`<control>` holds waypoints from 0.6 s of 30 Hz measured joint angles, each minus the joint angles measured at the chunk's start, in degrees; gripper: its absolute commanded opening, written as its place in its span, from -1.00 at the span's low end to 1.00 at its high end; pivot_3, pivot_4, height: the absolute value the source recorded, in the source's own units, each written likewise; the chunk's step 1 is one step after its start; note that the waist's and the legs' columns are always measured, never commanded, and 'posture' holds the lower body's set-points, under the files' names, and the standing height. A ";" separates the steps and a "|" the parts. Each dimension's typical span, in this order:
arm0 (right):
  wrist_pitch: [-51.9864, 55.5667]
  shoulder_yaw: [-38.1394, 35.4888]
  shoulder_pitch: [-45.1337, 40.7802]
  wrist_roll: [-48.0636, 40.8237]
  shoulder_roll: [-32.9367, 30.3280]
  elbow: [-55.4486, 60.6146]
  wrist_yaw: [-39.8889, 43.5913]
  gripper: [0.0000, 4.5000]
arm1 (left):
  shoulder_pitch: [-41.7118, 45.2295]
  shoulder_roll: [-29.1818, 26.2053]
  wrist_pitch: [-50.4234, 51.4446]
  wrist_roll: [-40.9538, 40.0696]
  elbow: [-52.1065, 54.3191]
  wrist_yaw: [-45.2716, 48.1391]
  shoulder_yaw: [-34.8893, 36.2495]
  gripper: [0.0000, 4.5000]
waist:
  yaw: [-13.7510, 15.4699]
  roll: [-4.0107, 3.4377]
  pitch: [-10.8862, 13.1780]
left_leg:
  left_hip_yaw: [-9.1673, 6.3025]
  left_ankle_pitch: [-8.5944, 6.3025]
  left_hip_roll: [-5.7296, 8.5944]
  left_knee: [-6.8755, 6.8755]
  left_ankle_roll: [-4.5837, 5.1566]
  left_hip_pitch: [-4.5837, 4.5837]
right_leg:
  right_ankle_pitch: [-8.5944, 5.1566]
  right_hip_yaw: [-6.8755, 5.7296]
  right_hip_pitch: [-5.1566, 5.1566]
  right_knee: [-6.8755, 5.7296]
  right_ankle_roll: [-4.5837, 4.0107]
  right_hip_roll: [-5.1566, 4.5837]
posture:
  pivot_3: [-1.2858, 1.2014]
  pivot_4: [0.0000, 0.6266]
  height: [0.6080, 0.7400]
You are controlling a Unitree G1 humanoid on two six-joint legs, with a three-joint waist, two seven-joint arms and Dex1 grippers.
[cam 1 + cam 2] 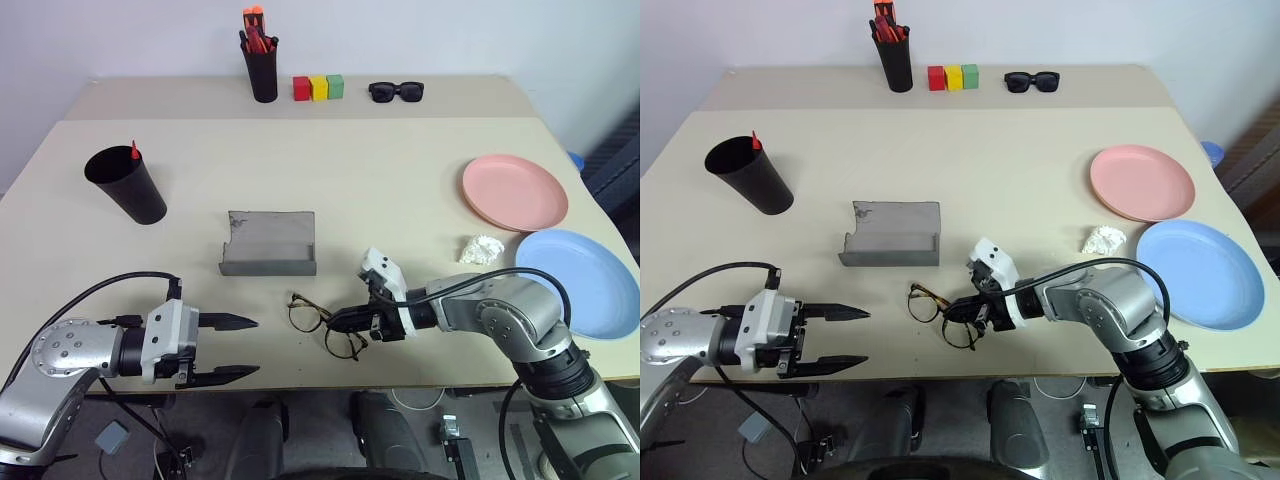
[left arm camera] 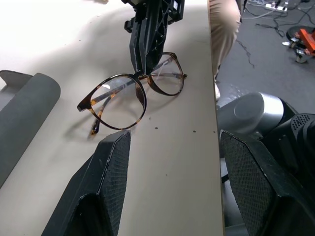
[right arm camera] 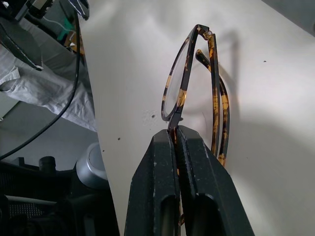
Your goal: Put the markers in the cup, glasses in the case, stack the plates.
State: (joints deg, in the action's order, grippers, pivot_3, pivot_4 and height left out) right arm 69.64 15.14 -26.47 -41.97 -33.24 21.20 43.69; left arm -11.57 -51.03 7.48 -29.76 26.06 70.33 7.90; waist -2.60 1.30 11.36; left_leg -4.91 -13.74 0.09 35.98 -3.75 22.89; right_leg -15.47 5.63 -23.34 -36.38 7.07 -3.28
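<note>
Black cup (image 1: 128, 184) holds a red marker (image 1: 134, 151); right pincer (image 1: 338, 321) pinches glasses (image 1: 322, 323); left pincer (image 1: 240, 348) gapes empty.

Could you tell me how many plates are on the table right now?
2: the pink plate lies at the table's right side, and the blue plate lies just in front of it, near the right edge.

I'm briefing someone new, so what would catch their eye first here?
The right gripper, near the table's front edge, is shut on the bridge of the glasses. Just behind them the grey case lies open, and the left gripper waits open beside the glasses.
</note>
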 measured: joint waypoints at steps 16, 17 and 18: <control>-16.24 -9.76 -6.76 3.66 -4.32 -8.18 6.94 -0.99 | 0.09 1.48 1.09 -0.04 0.36 -2.93 -0.07 0.32 | -0.15 -0.01 0.01 | 0.00 -0.01 0.00 0.02 0.01 0.02 | 0.03 -0.02 -0.01 -0.01 0.05 0.01 | 0.03 -0.52 1.00; -17.63 -9.86 -7.58 3.82 -3.87 -8.82 7.41 -0.99 | 0.14 1.78 1.81 -0.26 0.51 -3.62 -0.05 0.32 | -0.11 -0.01 0.01 | 0.00 -0.01 0.00 0.02 0.02 0.02 | 0.05 -0.01 -0.01 -0.01 0.08 0.01 | 0.03 -0.52 1.00; -18.40 -9.86 -8.13 4.15 -3.55 -9.41 7.70 -0.99 | 0.37 2.24 2.70 -0.63 0.59 -4.57 -0.04 0.32 | -0.08 -0.02 0.01 | 0.00 -0.01 0.00 0.02 0.02 0.03 | 0.08 -0.01 0.00 -0.01 0.15 0.00 | 0.03 -0.52 1.00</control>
State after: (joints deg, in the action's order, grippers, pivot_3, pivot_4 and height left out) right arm 51.24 5.28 -34.60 -37.81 -36.79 11.79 51.39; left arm -11.20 -48.80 10.17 -30.39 26.65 65.76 7.85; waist -2.68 1.28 11.37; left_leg -4.91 -13.76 0.09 36.00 -3.73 22.92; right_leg -15.39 5.62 -23.35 -36.39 7.22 -3.27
